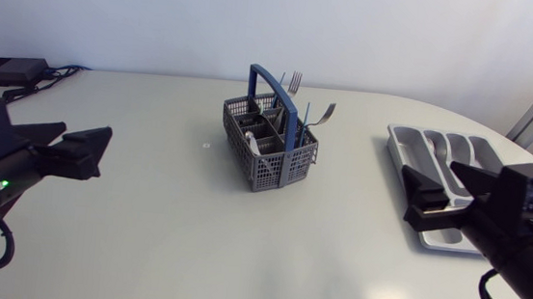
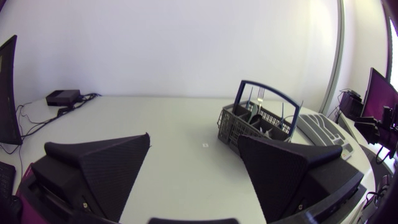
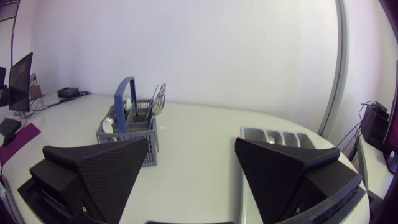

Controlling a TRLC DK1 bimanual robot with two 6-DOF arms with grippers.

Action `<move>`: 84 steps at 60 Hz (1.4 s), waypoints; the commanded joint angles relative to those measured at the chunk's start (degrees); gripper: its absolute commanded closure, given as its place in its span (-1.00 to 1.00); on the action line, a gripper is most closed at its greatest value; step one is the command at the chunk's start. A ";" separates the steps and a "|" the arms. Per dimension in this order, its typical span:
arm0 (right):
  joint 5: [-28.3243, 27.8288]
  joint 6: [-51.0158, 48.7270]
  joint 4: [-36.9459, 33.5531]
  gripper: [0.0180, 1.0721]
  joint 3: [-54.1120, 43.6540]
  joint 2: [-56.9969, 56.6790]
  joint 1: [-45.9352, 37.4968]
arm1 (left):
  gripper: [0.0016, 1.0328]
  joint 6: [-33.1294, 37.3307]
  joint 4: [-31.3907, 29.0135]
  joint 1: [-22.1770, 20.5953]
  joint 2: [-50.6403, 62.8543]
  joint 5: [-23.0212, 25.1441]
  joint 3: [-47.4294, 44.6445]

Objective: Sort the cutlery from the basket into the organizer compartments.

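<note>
white wall behind. pale grey-white table [image 1: 144, 216] fills the head view, with a rounded far edge. a tiny white speck [image 1: 205, 145] on the surface just left of frame centre. a black box [image 1: 7, 70] with cables sits at the upper left of the frame, near the table's edge.

containers:
- grey mesh basket [image 1: 269, 142], centre of the frame, slightly above the middle; blue arched handle [image 1: 277, 90] upright across it. inside, split into several cells: two forks standing tines up, one fork [image 1: 295, 79] at the back, another fork [image 1: 325, 112] leaning out to the right; a thin blue stick [image 1: 305, 116] upright beside the handle; a white piece [image 1: 250, 146] in a front cell, kind not clear.
- light grey organizer [image 1: 441, 150], right side of the frame, well apart from the basket; long parallel compartments; its near end hidden behind the right arm.

tools:
- left gripper [image 1: 88, 131], left edge of the frame, mid-height; fingers spread apart, holding nothing. in its wrist view the left gripper [image 2: 194, 138] has bare table between the fingers, with the basket [image 2: 256, 124] ahead.
- right gripper [image 1: 404, 195], right side, over the organizer's near corner; fingers spread apart, holding nothing. in its wrist view the right gripper [image 3: 191, 140] has the basket [image 3: 127, 127] and the organizer [image 3: 280, 138] both ahead.

all cutlery seen is in the basket, except a shiny spoon-like piece in an organizer compartment.
</note>
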 commanded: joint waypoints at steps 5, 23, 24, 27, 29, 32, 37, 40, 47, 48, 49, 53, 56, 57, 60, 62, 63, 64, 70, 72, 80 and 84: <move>0.71 1.70 -0.12 -0.90 5.18 12.17 5.67 | -0.88 -1.18 -6.79 -2.89 11.26 -0.96 8.71; 1.06 1.00 -9.26 -0.90 23.02 33.88 13.49 | -0.86 15.79 -16.64 -3.68 29.98 6.25 23.22; 0.62 0.56 -10.84 -0.90 25.04 35.99 14.02 | -0.86 15.87 -17.43 -3.33 31.21 6.25 24.18; -0.35 -0.23 -13.48 -0.90 28.56 39.42 14.72 | -0.87 16.75 -19.98 -3.07 33.76 6.25 26.12; -0.52 -0.93 -13.83 -0.90 30.40 41.09 15.78 | -0.86 17.90 -21.38 -2.98 35.87 7.39 27.26; -0.35 -2.25 -18.31 -0.90 34.45 44.08 16.74 | -0.86 18.60 -21.65 -1.84 36.84 10.55 27.35; -0.26 -3.22 -25.26 -0.89 41.56 50.40 17.80 | -0.86 20.88 -21.03 0.36 37.98 14.69 27.26; -0.26 -4.89 -19.72 -0.78 39.89 50.49 18.68 | -0.86 21.76 -20.59 1.85 38.15 17.06 27.08; -0.35 -5.77 -16.38 -0.64 41.74 53.57 19.56 | -0.86 23.08 -19.89 3.00 38.07 18.90 26.38; -0.43 -5.77 -16.29 -0.63 42.00 53.92 19.47 | -0.86 23.26 -19.71 3.00 37.98 18.99 26.29; -0.43 -5.77 -16.29 -0.61 42.44 54.71 19.47 | -0.86 23.34 -19.71 3.00 37.89 18.99 26.20; -0.43 -5.50 -15.94 -0.45 45.08 58.23 19.20 | -0.82 23.52 -19.36 3.00 37.63 19.43 25.94; 0.01 -5.33 -14.53 -0.33 46.13 59.46 18.85 | -0.82 23.78 -19.01 3.00 37.45 20.31 25.59; 0.09 -5.33 -13.92 -0.27 46.40 59.81 18.68 | -0.82 23.78 -18.92 3.00 37.36 20.31 25.50; -0.08 -5.50 -13.04 -0.10 47.45 60.86 18.24 | -0.82 23.78 -18.57 3.00 37.28 20.49 25.33; -0.08 -5.50 -12.95 0.00 48.42 61.83 17.89 | -0.82 23.70 -18.39 3.00 37.19 21.01 25.15; 0.01 -5.50 -12.69 0.02 48.77 62.36 17.80 | -0.82 23.70 -18.22 3.00 37.19 21.37 25.06; 0.09 -5.50 -12.25 0.02 49.12 62.89 17.53 | -0.82 23.70 -18.04 3.00 37.10 21.63 25.06; -0.17 -5.77 -11.72 0.22 50.18 65.17 16.65 | -0.81 23.78 -17.25 3.26 37.10 22.07 24.89; -0.26 -5.77 -11.63 0.28 50.09 65.61 16.39 | -0.80 24.05 -17.16 3.35 37.10 22.60 24.89; -1.49 -5.59 -11.54 0.55 47.63 63.68 15.69 | -0.80 24.31 -16.37 3.70 37.28 23.21 24.45; -2.10 -5.68 -11.63 0.56 45.43 61.04 15.51 | -0.80 24.49 -16.29 3.79 37.45 23.56 24.27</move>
